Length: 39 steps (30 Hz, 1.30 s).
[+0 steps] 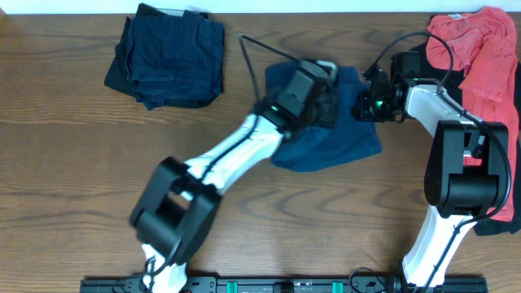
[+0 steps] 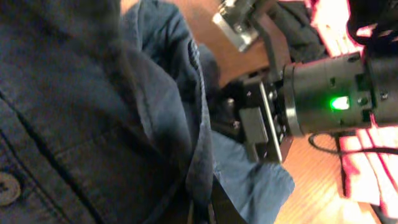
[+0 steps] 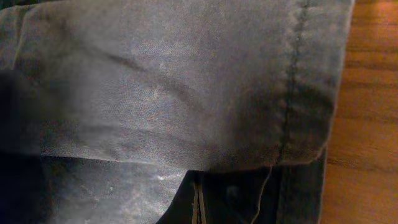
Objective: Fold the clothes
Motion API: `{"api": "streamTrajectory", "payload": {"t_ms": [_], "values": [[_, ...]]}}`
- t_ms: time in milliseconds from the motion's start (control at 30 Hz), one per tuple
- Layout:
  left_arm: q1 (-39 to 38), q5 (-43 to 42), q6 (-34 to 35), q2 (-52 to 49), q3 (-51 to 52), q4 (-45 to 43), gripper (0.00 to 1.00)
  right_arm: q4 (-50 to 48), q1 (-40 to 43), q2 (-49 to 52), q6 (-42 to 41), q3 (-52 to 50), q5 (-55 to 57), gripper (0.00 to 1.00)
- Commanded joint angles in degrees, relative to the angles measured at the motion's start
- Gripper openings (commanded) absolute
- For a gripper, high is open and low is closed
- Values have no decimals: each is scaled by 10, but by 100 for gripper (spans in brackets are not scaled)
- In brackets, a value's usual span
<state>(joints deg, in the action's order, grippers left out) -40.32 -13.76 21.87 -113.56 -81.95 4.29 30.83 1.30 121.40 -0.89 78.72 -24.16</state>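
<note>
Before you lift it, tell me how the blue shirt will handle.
The shirt is likely floppy: it lies rumpled, folds draping in the left wrist view. Probably light, thin cloth. Its button and stitched hem may add slight stiffness.

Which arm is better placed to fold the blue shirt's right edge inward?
Probably right: the right gripper sits at the blue shirt's right edge; the left gripper is over its middle.

1. The overhead camera looked straight down on the whole table (image 1: 73,163) from well above
2. The left wrist camera sat close over the blue shirt (image 2: 93,124), facing sideways toward the right gripper (image 2: 229,118)
3. The right wrist camera was nearly against that same shirt, with a table strip at its right edge
</note>
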Motion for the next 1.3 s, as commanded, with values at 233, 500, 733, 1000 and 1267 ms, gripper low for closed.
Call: {"api": "streamTrajectory", "payload": {"t_ms": [233,500,733,1000,1267], "values": [[-23,9,36,-30,-14,-87,6,9,-5,56,-6,-26,27,1],[-23,-55,42,-30,-14,-143,15,9,-5,56,-8,-26,27,1],[-22,-73,44,-19,-14,-160,98,29,9,56,-34,-1,-22,1],[1,-73,41,44,-14,-130,98,197,49,56,-2,155,-13,1],[80,-72,4,78,-14,25,98,359,62,56,35,313,-11,8]]}}
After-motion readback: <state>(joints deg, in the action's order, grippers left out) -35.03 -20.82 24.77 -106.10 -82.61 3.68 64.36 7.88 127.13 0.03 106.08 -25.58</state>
